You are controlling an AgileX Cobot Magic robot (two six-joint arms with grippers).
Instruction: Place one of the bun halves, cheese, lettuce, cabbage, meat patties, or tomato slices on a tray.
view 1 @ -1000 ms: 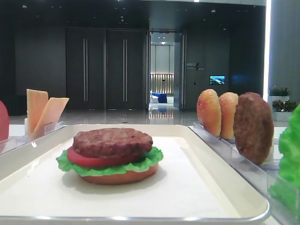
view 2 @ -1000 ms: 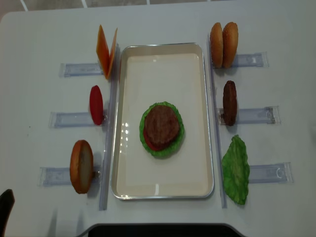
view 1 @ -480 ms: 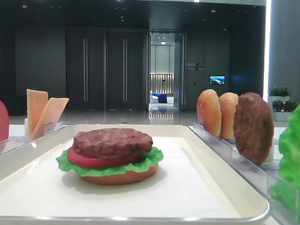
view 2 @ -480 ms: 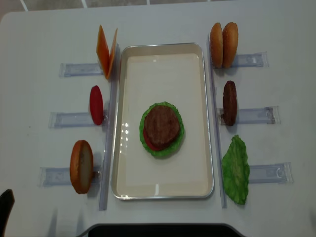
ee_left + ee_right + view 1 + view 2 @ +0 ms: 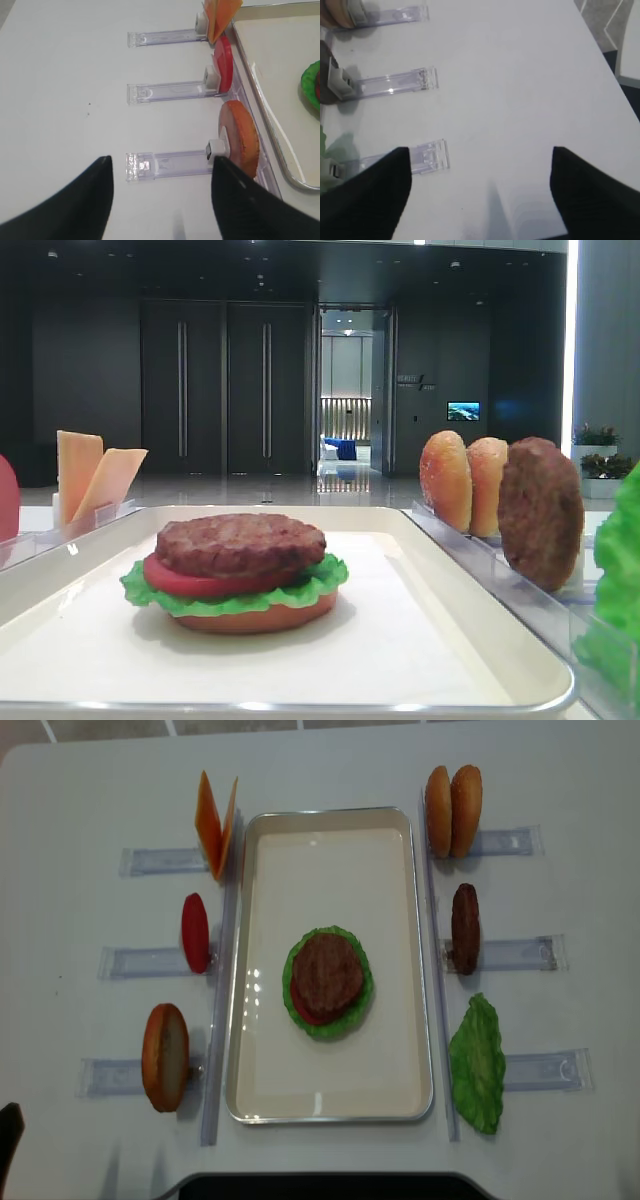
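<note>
Left gripper (image 5: 160,197) jaws apart, empty, hovering near the left-side bun half (image 5: 241,137), standing on edge in its rack (image 5: 170,165) for easy pinching.

glossy tray (image 5: 425,1020), grainy patty (image 5: 326,970), clear plastic racks (image 5: 515,955)

**Left claw hangs over the racks**

The left claw (image 5: 162,200) hovers above the white worktop (image 5: 65,100), its two dark fingers (image 5: 82,205) spread and holding nothing. Three clear racks (image 5: 167,92) lie side by side. The cheese (image 5: 220,12) stands at the far one, a tomato slice (image 5: 225,65) on edge at the middle one, a bun half (image 5: 242,137) at the nearest. The tray's rim (image 5: 260,117) runs just beside them; lettuce (image 5: 310,87) shows at the right edge.
</note>
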